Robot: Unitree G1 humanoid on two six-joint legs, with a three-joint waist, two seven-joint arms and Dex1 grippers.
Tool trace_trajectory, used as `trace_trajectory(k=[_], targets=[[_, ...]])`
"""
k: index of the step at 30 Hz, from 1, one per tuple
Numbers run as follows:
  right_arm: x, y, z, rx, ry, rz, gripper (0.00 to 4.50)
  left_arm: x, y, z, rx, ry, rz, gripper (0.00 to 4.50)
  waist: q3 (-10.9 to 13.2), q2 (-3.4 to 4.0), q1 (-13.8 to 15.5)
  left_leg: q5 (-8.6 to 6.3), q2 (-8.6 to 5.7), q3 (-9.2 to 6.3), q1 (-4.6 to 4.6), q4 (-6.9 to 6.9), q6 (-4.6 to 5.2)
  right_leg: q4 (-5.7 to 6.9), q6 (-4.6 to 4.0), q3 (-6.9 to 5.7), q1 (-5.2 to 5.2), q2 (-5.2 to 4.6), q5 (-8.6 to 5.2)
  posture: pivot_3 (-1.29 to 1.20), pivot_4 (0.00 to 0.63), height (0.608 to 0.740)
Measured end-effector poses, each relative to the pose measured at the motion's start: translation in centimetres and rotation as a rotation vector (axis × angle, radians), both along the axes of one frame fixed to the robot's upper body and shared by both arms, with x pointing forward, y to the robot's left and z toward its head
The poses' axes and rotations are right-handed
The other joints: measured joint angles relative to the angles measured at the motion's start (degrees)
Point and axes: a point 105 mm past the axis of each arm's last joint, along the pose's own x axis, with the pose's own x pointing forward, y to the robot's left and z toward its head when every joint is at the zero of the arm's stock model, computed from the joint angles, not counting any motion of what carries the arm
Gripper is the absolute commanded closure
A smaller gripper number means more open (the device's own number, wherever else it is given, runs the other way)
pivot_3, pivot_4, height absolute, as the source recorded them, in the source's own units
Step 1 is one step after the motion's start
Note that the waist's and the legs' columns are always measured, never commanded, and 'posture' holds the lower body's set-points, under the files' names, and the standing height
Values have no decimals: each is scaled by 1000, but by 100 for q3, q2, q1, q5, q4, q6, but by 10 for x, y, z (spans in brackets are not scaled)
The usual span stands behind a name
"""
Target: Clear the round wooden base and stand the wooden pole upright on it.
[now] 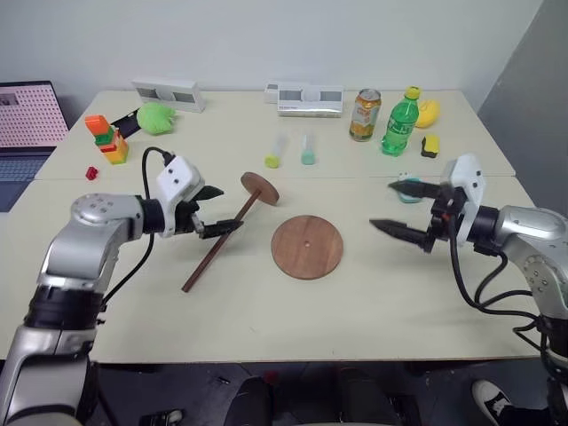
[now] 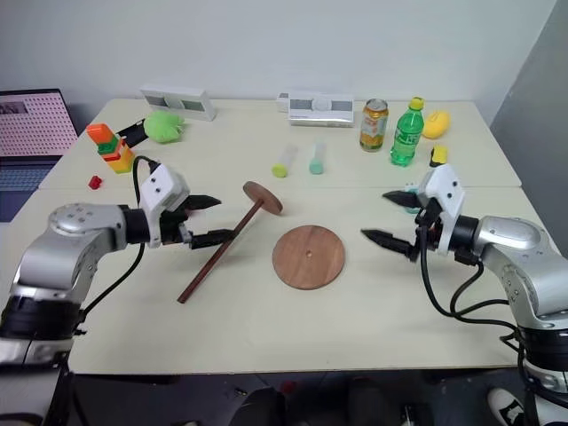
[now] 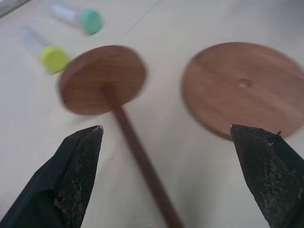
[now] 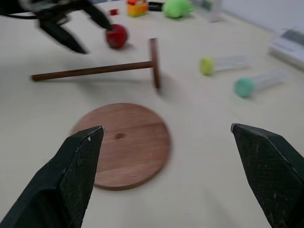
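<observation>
The round wooden base (image 1: 306, 246) lies flat in the middle of the table, its small centre hole showing and nothing on it. Left of it the wooden pole (image 1: 217, 248) lies on the table, its disc end (image 1: 259, 188) tilted up toward the far side. My left gripper (image 1: 229, 208) hovers open over the rod's upper half; in the left wrist view the rod (image 3: 137, 156) runs between the fingers. My right gripper (image 1: 383, 204) hangs open to the right of the base, holding nothing, and points toward the base (image 4: 123, 142).
Two clear tubes with a yellow-green cap (image 1: 272, 160) and a teal cap (image 1: 308, 157) lie behind the base. A small teal thing (image 1: 410, 188) sits by the right gripper. Can (image 1: 365, 114), green bottle (image 1: 401, 124), green toy (image 1: 156, 117), block stack (image 1: 106, 138) and laptop (image 1: 27, 124) line the far side.
</observation>
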Motion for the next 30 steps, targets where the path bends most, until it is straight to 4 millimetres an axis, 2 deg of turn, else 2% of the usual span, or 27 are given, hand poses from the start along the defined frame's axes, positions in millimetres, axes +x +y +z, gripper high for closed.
trace_trajectory(k=[5,9,11,15,21,22,30], targets=[[-13,17,12,18,85,127,8,17,-11,3,137,193,77,0,8,-12,-11,1,-2,-17,-16,-4,0,-9,1,-16,-10,4,0,0,150,740],[-21,32,6,-37,132,192,8,29,-17,13,232,325,202,0,10,-17,-38,1,-3,-19,-20,-3,-1,-16,2,-19,-9,2,-1,0,150,740],[-23,38,0,-46,156,216,8,29,-20,4,272,405,225,0,11,-17,-40,2,-3,-16,-19,-7,-1,-19,2,-16,-11,2,-1,0,150,740],[-25,44,-4,-49,156,241,8,24,-25,-29,373,599,231,0,17,-26,-50,11,-2,-16,-28,-6,-19,-14,2,-16,-25,2,-1,0,150,740],[-28,51,-6,-35,149,275,8,32,-19,-36,457,648,274,0,27,-39,-47,13,-2,-14,-31,-6,-22,-16,2,-14,-28,0,-1,0,150,740],[-29,52,-7,-33,149,277,0,34,-19,-36,465,643,275,386,27,-39,-44,13,-2,-15,-31,-5,-22,-16,2,-14,-27,-1,-1,0,150,740],[-31,55,-11,-16,153,274,0,42,-16,-39,491,612,283,1918,27,-38,-36,6,-6,-16,-24,4,-9,3,3,-12,-23,-5,-2,0,150,740]])
